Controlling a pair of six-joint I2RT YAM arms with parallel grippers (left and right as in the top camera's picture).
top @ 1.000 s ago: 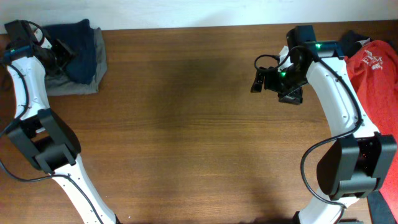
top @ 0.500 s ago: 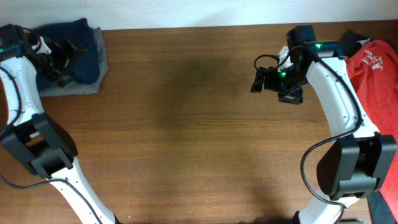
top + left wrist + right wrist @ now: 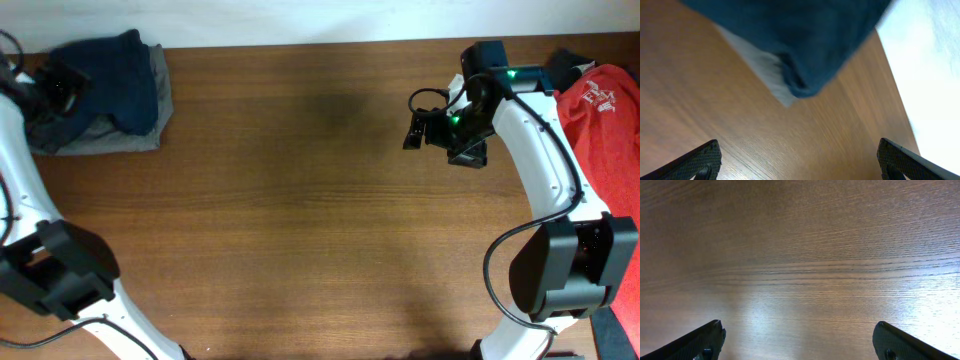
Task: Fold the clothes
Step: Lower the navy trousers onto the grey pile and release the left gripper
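The folded navy-blue shorts point(image 3: 120, 75) lie on top of the grey shorts point(image 3: 120, 137) at the table's far left corner. In the left wrist view the navy shorts point(image 3: 790, 40) fill the top, with a grey corner point(image 3: 765, 67) under them. My left gripper point(image 3: 55, 85) is open and empty at the pile's left edge; its fingers point(image 3: 800, 162) stand wide over bare wood. The red white-printed T-shirt point(image 3: 605, 130) lies at the right edge. My right gripper point(image 3: 415, 128) is open and empty over the table, its fingers point(image 3: 800, 342) spread over bare wood.
A dark garment point(image 3: 568, 65) peeks out behind the red T-shirt at the far right. The wooden table point(image 3: 300, 220) spreads between the arms. A white wall strip point(image 3: 930, 65) borders the table's far edge.
My left gripper has drawn back leftward off the navy shorts, from over the pile to its left edge. The pile stays put. The right arm has not moved.
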